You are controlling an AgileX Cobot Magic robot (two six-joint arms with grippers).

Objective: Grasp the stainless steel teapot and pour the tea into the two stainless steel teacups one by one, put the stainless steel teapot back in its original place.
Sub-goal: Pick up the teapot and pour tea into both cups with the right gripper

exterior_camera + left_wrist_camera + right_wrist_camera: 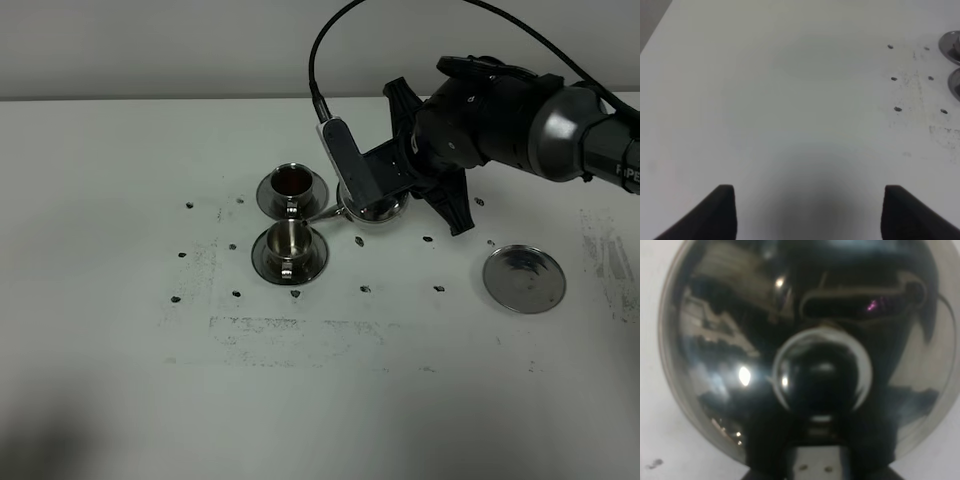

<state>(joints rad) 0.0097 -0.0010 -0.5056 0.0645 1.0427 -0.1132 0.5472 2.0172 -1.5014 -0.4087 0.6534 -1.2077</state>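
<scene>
My right gripper (385,185) is shut on the stainless steel teapot (372,208) and holds it tilted, its thin spout (322,214) reaching toward the two teacups. The far teacup (292,182) on its saucer holds dark reddish-brown tea. The near teacup (290,242) on its saucer sits just below the spout tip; I cannot tell whether it holds tea. In the right wrist view the teapot's lid (715,340) and knob (822,371) fill the picture. The round steel plate (525,278) lies bare at the right. My left gripper (810,215) is open and empty over bare table.
The white table (120,380) carries small dark marks around the cups. The right arm's black body (500,115) and its cable hang above the back right. The two saucers' rims show at the edge of the left wrist view (952,45).
</scene>
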